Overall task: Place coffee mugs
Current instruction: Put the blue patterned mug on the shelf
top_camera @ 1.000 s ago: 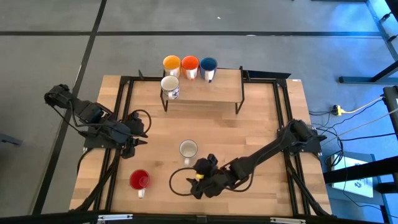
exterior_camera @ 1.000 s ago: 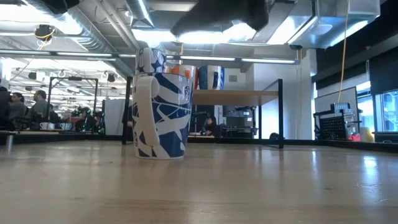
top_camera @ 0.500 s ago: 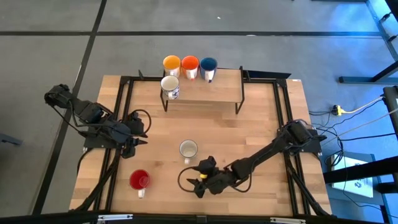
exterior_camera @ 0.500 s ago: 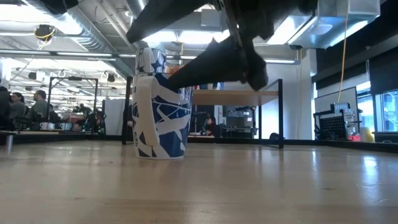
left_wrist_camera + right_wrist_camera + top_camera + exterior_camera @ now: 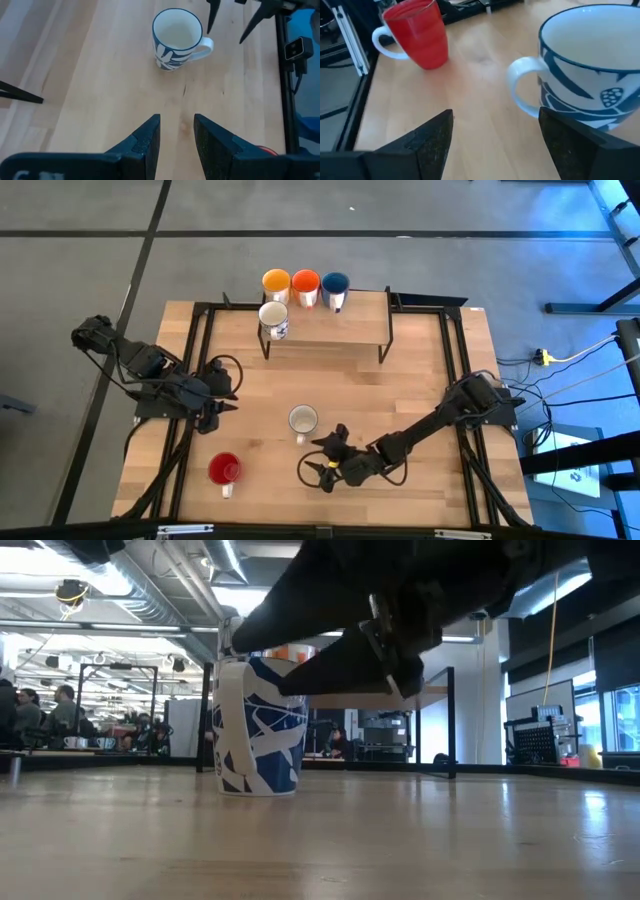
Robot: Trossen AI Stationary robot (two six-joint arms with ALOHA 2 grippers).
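On the light wooden butcher-block table [image 5: 400,390], the white ceramic mug with the blue pattern [image 5: 303,421] stands upright near the middle, its handle pointing toward the front edge. The right tool [image 5: 322,462] lies low just beside that handle, on the front side of the mug, its two dark fingers spread wide apart and gripping nothing; in the right wrist view the handle sits between the two fingertips [image 5: 432,135] but ahead of them, not touched. In the low view the same mug [image 5: 259,726] rests flat on the table with the right arm's dark bulk hanging just above and beside it. The glossy red ceramic mug [image 5: 225,471] stands upright near the front left part of the table, well apart from the patterned one, with its handle toward the front edge. On the low wooden shelf with black metal legs [image 5: 350,325] at the back of the table, the yellow mug [image 5: 276,283], the orange mug [image 5: 305,284] and the dark blue mug [image 5: 335,285] stand in a row along the far edge, and another white mug [image 5: 273,317] with a blue pattern stands nearer, at the shelf's left end. The left tool [image 5: 225,399] waits over the left side of the table, its fingers [image 5: 145,140] parted a little and empty.
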